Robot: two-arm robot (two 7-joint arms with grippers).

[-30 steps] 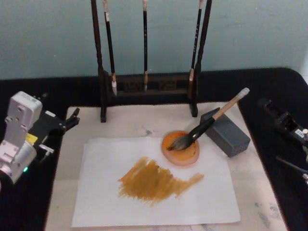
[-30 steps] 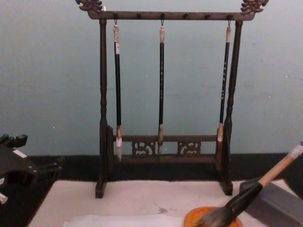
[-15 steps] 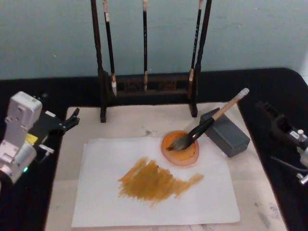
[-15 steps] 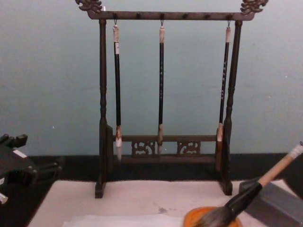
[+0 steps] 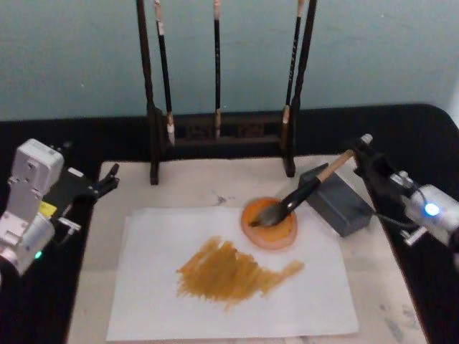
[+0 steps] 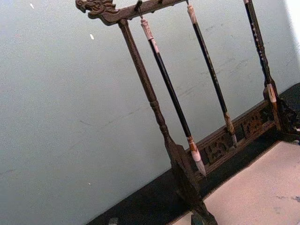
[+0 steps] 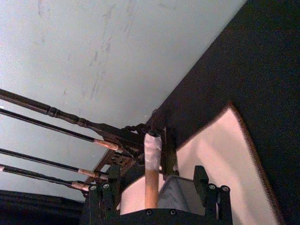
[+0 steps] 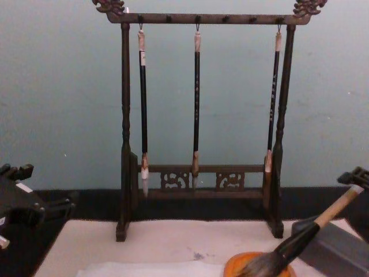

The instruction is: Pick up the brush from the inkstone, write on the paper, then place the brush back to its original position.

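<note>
A black table [image 5: 401, 129] carries a beige mat [image 5: 179, 183]. At the mat's far edge stands a dark wooden rack [image 5: 215, 132] with three thin brushes [image 5: 216, 64] hanging from its top bar. The paper [image 5: 158, 287] lies on the near part of the mat, marked in the middle with a broad ochre patch [image 5: 229, 269]. A grey block [image 5: 341, 204] sits on the mat to the right, just beyond the paper's far right corner. An orange dish [image 5: 276, 231] rests on that corner. The brush [image 5: 301, 193] lies tilted, with its bristles in the dish and its handle propped on the block. The right gripper [image 5: 362, 149] is at the handle's whitish end, released, with its fingers [image 7: 206, 187] on either side of the handle and apart from it. The left gripper [image 5: 109, 179] is parked off the mat's far left corner; it is open.
</note>
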